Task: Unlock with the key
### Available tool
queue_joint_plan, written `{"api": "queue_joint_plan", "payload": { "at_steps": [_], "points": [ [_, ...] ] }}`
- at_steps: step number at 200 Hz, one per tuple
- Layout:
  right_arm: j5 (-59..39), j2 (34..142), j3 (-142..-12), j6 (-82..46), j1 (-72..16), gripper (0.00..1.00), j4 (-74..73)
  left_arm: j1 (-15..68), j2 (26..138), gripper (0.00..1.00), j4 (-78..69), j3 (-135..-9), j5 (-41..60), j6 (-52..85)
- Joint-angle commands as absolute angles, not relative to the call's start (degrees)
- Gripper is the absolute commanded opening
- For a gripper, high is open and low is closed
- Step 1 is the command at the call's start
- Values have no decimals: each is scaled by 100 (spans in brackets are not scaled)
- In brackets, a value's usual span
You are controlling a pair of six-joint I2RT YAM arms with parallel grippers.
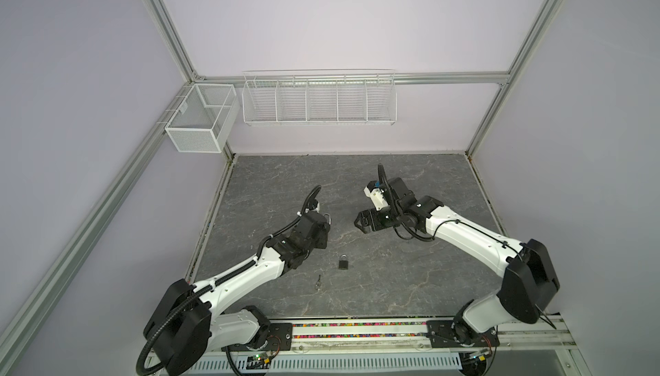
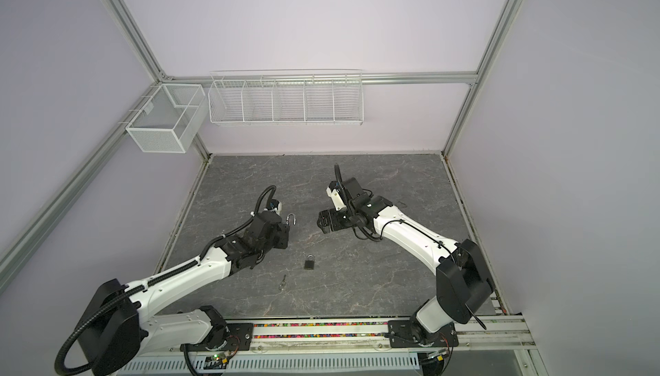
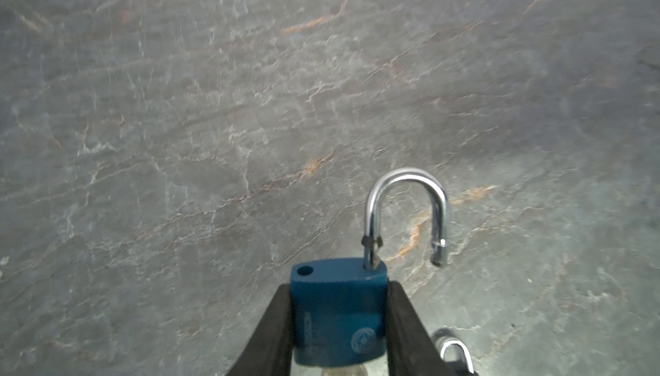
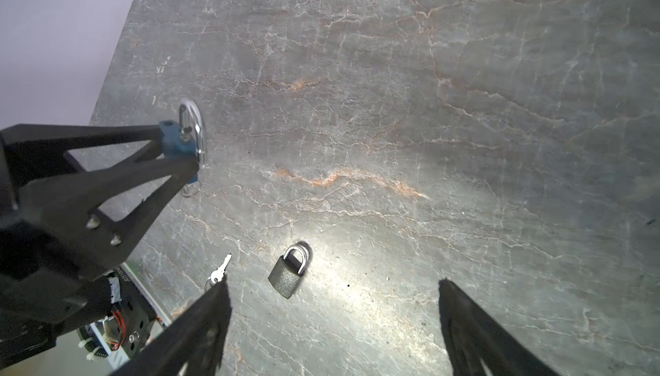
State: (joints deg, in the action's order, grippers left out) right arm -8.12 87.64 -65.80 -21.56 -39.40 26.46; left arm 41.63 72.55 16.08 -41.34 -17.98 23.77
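My left gripper (image 3: 339, 286) is shut on a blue padlock (image 3: 337, 313), one finger on each side of its body, held above the table. Its silver shackle (image 3: 407, 192) stands swung open, one leg out of the body; it also shows in a top view (image 2: 292, 218). A blurred silver key head (image 4: 189, 190) sticks out of the blue padlock's underside. My right gripper (image 4: 334, 281) hangs open and empty to the right of it (image 1: 358, 223). A grey padlock (image 1: 343, 262) with a closed shackle lies on the table, with a loose key (image 1: 318, 282) to its left.
The grey stone tabletop (image 1: 393, 285) is walled at the back and both sides. A mesh basket (image 1: 201, 117) hangs on the left wall and a long wire rack (image 1: 319, 99) on the back wall. The arms' mounting rail (image 1: 357, 331) runs along the front edge.
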Motion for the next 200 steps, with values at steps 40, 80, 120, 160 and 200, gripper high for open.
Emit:
{"api": "queue_joint_plan", "payload": {
  "at_steps": [40,80,120,160,200],
  "points": [
    [-469,8408,-5950,-2698,-4316,91,1898,3454,8384,0,2016,-4851,-1189,3101],
    [-316,8402,-5847,-2803,-4439,90,1904,3308,8946,0,2216,-5175,-1284,3116],
    [-179,8402,-5787,-2856,-4488,90,1861,3150,9333,0,2449,-5431,-1185,2977],
    [-98,8438,-5775,-2866,-4491,90,1848,3085,9662,0,2613,-5603,-1018,2930],
    [-5,8445,-5774,-2844,-4501,90,1929,3076,9773,0,2568,-5578,-932,2923]
  ]
}}
